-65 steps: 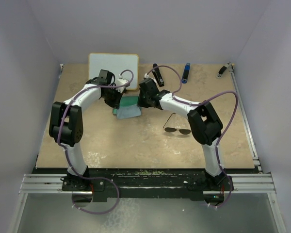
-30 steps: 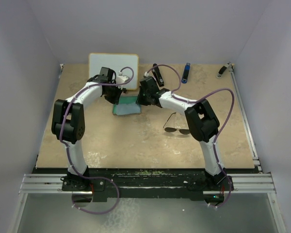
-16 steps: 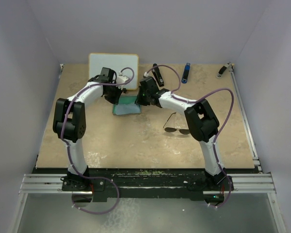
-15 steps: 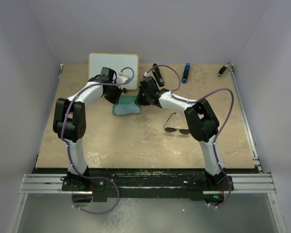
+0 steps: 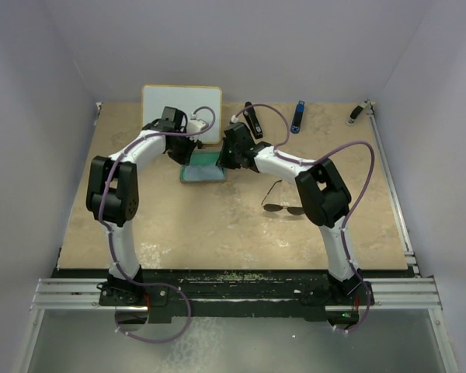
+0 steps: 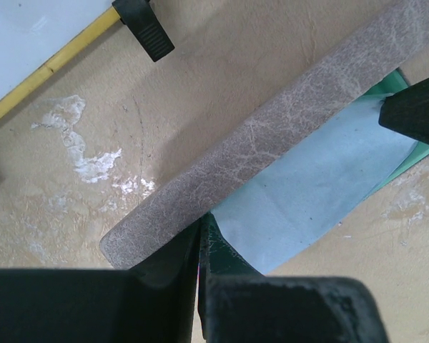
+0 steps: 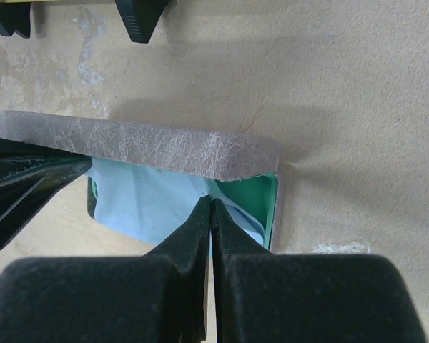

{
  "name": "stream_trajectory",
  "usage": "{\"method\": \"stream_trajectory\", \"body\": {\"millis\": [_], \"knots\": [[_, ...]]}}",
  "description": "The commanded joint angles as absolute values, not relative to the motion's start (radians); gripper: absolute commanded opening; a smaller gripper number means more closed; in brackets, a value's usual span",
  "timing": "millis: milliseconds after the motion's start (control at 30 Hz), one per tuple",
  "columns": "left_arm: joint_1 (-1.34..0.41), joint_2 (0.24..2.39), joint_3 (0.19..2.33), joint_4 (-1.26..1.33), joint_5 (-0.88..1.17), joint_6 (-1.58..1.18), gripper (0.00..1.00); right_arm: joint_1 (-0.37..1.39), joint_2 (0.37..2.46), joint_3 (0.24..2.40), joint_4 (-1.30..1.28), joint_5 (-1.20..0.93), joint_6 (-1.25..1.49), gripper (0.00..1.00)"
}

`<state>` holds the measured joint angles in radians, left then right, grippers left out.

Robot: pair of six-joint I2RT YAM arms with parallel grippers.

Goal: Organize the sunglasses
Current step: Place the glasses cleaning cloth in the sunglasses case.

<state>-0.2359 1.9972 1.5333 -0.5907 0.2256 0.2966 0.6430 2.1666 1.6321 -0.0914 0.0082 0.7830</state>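
The sunglasses (image 5: 283, 203) lie folded open on the table right of centre, by the right arm's elbow and apart from both grippers. A grey case (image 5: 205, 160) with a green inside lies open near the whiteboard. Its lid (image 6: 272, 143) (image 7: 143, 143) stands up, with a light-blue cloth (image 5: 201, 174) (image 6: 307, 186) (image 7: 143, 204) spread over the green tray (image 7: 266, 194). My left gripper (image 5: 188, 156) (image 6: 200, 219) is shut on the cloth's corner at the lid's edge. My right gripper (image 5: 227, 160) (image 7: 211, 201) is shut on a raised fold of the cloth at the other end.
A white board (image 5: 182, 105) with a yellow rim stands behind the case, with its black feet (image 6: 144, 27) close to the lid. A black clip (image 5: 253, 119), a blue stick (image 5: 297, 116) and a dark piece (image 5: 359, 113) lie along the back edge.
Since 2.2 s ago both grippers have carried the cloth back onto the open case. Over the last second they have barely moved. The sunglasses have stayed put.
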Motion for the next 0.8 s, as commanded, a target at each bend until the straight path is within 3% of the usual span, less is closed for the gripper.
{"method": "stream_trajectory", "body": {"millis": [0,633,767], "knots": [[-0.233,2.008,1.572,-0.562,0.214,0.290,0.04,0.639,2.137,1.632,-0.056,0.013,0.793,0.00],[-0.233,1.931,1.477,-0.522,0.210,0.276,0.04,0.637,2.113,1.587,-0.022,0.012,0.804,0.00],[-0.233,1.895,1.437,-0.492,0.198,0.279,0.06,0.639,2.100,1.569,-0.013,0.018,0.810,0.13]]}}
